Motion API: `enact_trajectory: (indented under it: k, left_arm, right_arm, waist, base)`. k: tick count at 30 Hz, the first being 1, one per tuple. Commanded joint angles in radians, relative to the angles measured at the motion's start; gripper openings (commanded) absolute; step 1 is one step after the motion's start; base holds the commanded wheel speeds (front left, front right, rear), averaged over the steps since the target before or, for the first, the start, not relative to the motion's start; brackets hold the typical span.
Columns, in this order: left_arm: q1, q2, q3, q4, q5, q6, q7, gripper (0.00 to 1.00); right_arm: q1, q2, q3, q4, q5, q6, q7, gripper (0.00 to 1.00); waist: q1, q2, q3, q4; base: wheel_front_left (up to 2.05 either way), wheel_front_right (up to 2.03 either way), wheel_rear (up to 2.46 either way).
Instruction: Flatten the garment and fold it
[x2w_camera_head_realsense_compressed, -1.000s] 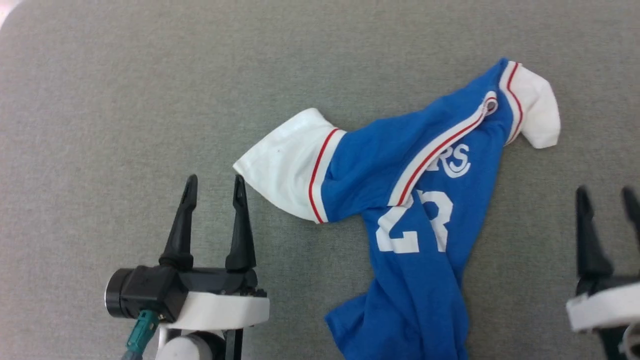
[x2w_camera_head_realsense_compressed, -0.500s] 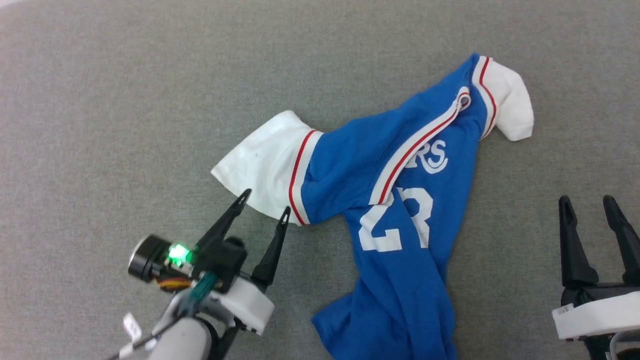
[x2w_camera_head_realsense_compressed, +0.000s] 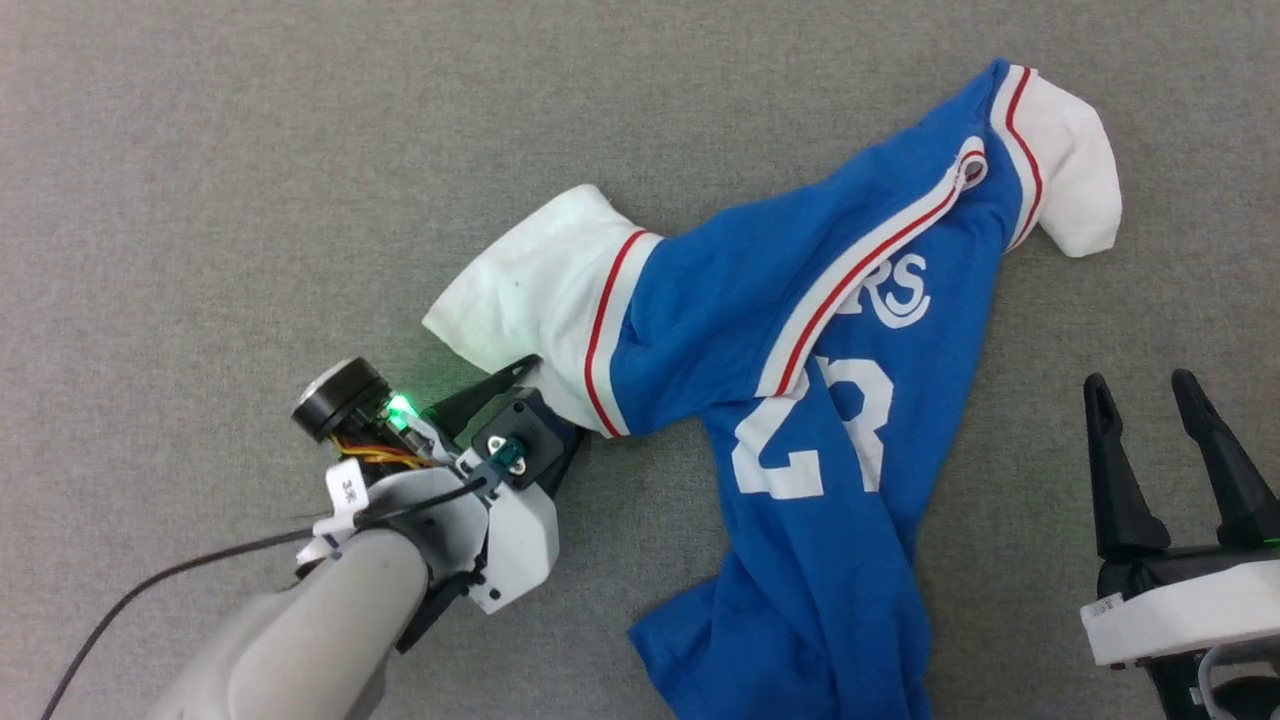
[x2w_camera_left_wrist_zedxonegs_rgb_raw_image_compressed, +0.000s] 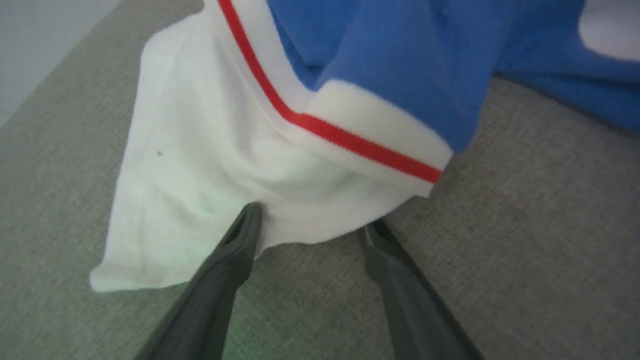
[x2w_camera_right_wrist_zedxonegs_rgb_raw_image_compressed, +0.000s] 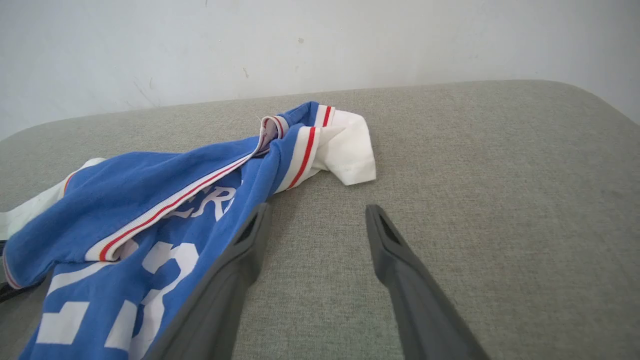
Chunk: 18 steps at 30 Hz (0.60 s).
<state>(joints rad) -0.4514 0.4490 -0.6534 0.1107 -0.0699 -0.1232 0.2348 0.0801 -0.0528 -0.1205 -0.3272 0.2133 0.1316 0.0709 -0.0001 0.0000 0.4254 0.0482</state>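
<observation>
Grey woven cloth (x2w_camera_head_realsense_compressed: 200, 150) covers the whole work surface, with a pale wall (x2w_camera_right_wrist_zedxonegs_rgb_raw_image_compressed: 300, 40) behind its far edge. Right of centre on it lies the garment (x2w_camera_head_realsense_compressed: 800, 330), crumpled and twisted. Its blue body runs from the far right down to the near edge, with the white 23 facing up. The near sleeve (x2w_camera_head_realsense_compressed: 520, 280) spreads white toward the left, and the far sleeve (x2w_camera_head_realsense_compressed: 1075, 190) is bunched at the far right. The left gripper (x2w_camera_left_wrist_zedxonegs_rgb_raw_image_compressed: 312, 220) has its jaws spread wide at the near sleeve's hem. One fingertip rests on the white cloth, the other at the hem, perhaps just beneath it. The right gripper (x2w_camera_head_realsense_compressed: 1140, 380), equally wide and holding nothing, hovers beside the blue body, apart from it.
</observation>
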Motion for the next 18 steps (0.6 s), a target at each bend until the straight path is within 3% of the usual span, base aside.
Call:
enact_trajectory:
  k: [1, 2, 3, 7, 12, 18]
  left_arm:
    - [0.014, 0.005, -0.060, 0.074, -0.035, -0.007, 0.041, 0.95]
    - [0.011, 0.005, -0.068, 0.084, -0.053, -0.007, 0.039, 0.43]
    - [0.011, 0.001, -0.063, 0.090, -0.074, -0.007, 0.031, 0.00]
    - [0.032, -0.037, -0.007, 0.056, -0.170, 0.006, -0.028, 0.00]
    - [0.046, -0.060, 0.110, -0.113, -0.322, 0.030, -0.062, 0.00]
    - [-0.038, -0.049, 0.259, -0.318, -0.476, 0.067, 0.019, 0.00]
  right_arm:
    - [-0.014, 0.003, 0.000, -0.004, -0.002, -0.001, 0.004, 1.00]
    - [-0.014, 0.003, -0.001, -0.002, 0.000, -0.001, 0.004, 1.00]
    - [-0.013, 0.003, -0.002, 0.000, 0.002, -0.001, 0.003, 1.00]
    - [-0.002, 0.003, -0.006, 0.009, 0.011, -0.001, 0.000, 1.00]
    - [0.009, 0.003, -0.009, 0.009, 0.017, -0.001, 0.001, 1.00]
    - [0.000, 0.003, 0.000, -0.007, 0.016, -0.001, 0.011, 1.00]
  waist:
    - [0.0001, 0.0000, -0.001, -0.009]
    - [0.0001, 0.0000, -0.004, -0.012]
    - [0.0001, 0.0000, -0.007, -0.013]
    - [0.0001, 0.0000, -0.028, -0.013]
    - [0.0001, 0.0000, -0.036, -0.007]
    - [0.0001, 0.0000, 0.009, -0.003]
  base:
    - [0.00, 0.00, 0.00]
    - [0.00, 0.00, 0.00]
    - [0.00, 0.00, 0.00]
    - [0.00, 0.00, 0.00]
    - [0.00, 0.00, 0.00]
    - [0.00, 0.00, 0.00]
